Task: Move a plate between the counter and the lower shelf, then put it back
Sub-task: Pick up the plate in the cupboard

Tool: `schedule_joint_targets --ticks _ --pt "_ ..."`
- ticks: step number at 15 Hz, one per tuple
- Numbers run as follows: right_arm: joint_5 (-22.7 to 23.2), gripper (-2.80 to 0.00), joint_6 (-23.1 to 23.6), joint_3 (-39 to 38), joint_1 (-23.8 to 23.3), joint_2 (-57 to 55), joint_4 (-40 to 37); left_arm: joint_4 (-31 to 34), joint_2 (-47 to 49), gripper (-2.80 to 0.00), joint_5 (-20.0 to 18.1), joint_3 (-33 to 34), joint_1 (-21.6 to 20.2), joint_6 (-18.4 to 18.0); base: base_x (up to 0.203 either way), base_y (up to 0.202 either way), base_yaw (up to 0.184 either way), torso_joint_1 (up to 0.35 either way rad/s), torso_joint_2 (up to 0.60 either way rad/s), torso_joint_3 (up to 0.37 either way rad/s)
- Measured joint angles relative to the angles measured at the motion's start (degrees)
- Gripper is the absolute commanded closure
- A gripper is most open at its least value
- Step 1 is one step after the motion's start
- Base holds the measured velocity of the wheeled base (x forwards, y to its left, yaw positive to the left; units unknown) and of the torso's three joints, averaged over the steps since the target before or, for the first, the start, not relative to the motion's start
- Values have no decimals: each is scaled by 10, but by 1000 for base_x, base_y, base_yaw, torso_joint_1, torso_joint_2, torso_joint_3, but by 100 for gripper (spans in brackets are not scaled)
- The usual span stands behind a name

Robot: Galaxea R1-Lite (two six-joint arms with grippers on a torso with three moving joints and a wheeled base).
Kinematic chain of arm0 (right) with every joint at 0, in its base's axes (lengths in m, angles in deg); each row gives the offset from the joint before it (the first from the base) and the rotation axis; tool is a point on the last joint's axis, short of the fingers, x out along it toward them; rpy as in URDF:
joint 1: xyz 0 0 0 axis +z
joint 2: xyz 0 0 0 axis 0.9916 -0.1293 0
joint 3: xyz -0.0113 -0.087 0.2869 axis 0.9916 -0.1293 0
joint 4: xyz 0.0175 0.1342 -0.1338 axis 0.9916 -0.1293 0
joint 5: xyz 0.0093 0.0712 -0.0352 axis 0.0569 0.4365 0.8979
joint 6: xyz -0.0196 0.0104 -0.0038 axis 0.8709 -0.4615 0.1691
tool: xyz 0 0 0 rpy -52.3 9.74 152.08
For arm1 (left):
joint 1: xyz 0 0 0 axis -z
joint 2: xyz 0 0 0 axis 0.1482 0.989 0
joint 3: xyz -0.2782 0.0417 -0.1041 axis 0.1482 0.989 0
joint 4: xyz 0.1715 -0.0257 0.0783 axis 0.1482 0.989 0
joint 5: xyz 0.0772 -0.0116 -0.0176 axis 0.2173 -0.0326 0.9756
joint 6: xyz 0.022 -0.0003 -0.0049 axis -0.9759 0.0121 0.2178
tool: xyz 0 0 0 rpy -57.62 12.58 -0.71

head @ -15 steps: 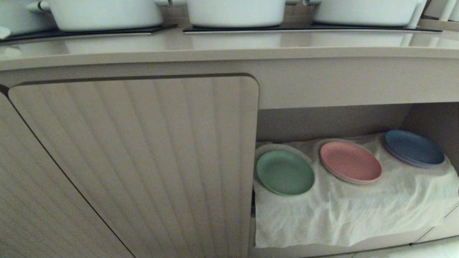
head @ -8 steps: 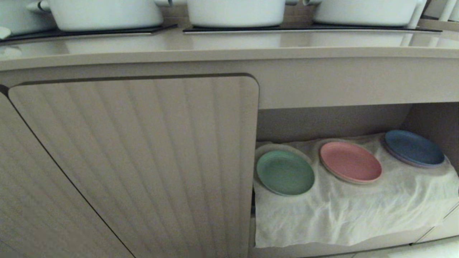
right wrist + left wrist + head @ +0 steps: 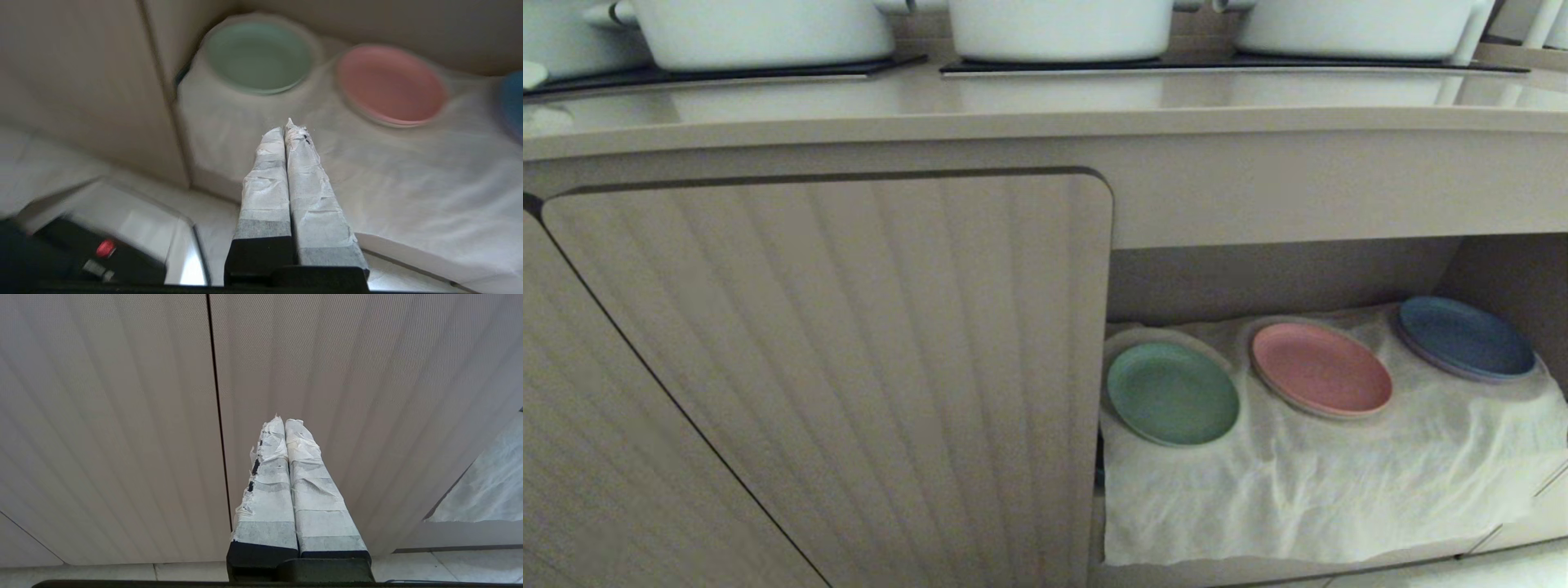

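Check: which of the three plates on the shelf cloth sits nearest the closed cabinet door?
The mint-green plate, leftmost on the white cloth, right beside the ribbed cabinet door. The pink plate is in the middle; the blue plate is farthest right.

no readable text, no labels, no brands, no numbers, no signs

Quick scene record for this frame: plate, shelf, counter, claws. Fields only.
plate: mint-green plate, flat on white cloth, leftmost of three
neighbours: pink plate in the middle, blue plate on the right, all apart
lower shelf: open recess, floor draped with the cloth
counter: carries white pots, no plate
right claw: shut, empty, pointing at the cloth short of the green plate
left claw: shut, empty, facing the ribbed cabinet door
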Motion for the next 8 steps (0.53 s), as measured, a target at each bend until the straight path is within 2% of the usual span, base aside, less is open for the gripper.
schedule_joint_targets --ticks 3,8 --pt "43 0 18 -2 0 -68 3 0 0 0 0 0 0 0 0 0 0 0 0 0" --pt "48 0 39 -8 4 -240 57 0 0 0 0 0 0 0 0 0 0 0 0 0"
